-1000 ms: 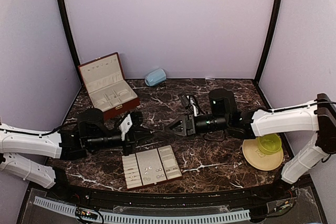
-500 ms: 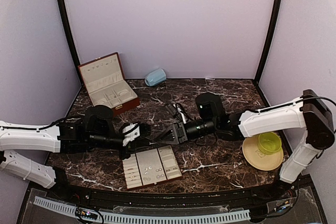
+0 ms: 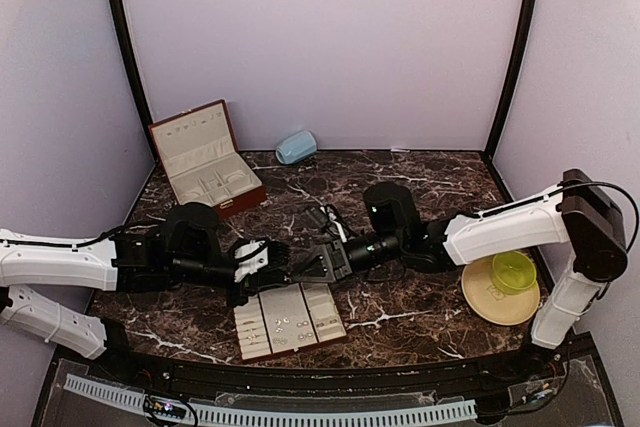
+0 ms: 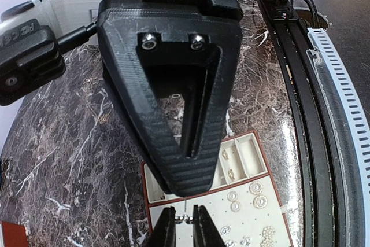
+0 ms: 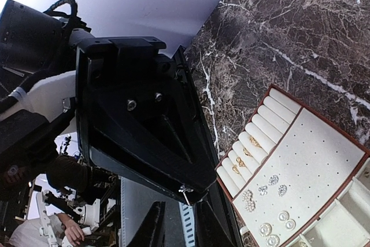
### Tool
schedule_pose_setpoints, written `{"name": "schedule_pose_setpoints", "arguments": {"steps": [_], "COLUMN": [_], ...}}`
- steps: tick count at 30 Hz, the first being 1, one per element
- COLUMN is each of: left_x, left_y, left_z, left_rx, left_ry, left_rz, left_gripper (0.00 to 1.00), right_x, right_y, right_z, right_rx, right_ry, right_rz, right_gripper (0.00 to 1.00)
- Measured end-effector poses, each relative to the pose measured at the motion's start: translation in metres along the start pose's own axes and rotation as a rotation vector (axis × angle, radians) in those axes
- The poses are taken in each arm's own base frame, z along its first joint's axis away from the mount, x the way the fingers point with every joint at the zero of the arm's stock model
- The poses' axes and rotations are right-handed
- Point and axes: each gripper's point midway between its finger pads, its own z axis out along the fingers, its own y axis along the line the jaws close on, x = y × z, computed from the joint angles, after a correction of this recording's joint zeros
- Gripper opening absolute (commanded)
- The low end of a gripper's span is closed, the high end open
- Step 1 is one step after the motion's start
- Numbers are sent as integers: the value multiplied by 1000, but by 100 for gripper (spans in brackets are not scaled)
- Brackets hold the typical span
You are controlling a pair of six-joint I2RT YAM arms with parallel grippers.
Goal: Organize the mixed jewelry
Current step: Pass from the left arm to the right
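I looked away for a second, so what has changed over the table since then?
The right claw slid left and nearer, meeting the left claw above the jewelry tray and narrowing. The left claw edged right, pinching a tiny earring. Tray, red-brown box, plate and green cup stayed put.

Both arms had white plastic shells, black joints and thin black cables; each black ribbed triangular tool (image 4: pixel 184 227) carried two silver screws.

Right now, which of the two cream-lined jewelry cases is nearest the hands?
The flat, lidless cream-lined tray at the near edge, just by the left hand and right hand; the red-brown box with raised lid stands apart, back left.
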Motion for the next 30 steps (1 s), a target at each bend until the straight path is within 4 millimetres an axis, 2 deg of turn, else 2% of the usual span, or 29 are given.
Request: {"name": "schedule_pose_setpoints", "arguments": {"steps": [5, 27, 29, 30], "left_x": [0, 0, 0, 0], "left_y": [0, -1, -2, -1], "left_z": [0, 0, 0, 0], "left_rx": [1, 8, 8, 8], "left_ry": [0, -1, 0, 0], "left_rz": [1, 0, 0, 0], "left_gripper": [13, 12, 15, 21], "right_x": [2, 3, 3, 3], "right_y": [-1, -4, -3, -3], "right_z": [2, 8, 8, 8], "right_rx": [-1, -9, -10, -11], "right_ry": [7, 18, 17, 16], "right_rz": [6, 24, 24, 23], "right_gripper": [19, 0, 0, 0]}}
